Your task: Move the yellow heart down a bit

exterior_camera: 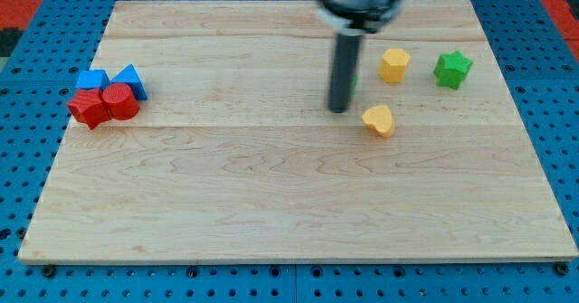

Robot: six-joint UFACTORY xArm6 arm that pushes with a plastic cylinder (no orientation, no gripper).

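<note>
The yellow heart [379, 120] lies on the wooden board [271, 194], right of centre. My tip [339, 110] stands just to the heart's left and slightly above it in the view, a small gap apart. A sliver of green shows behind the rod at its right side [354, 84]; its shape is hidden.
A yellow hexagon [394, 65] and a green star [452, 70] sit at the view's upper right. At the left edge a blue cube [91, 80], a blue triangle [131, 80], a red star [88, 108] and a red cylinder [119, 101] cluster together.
</note>
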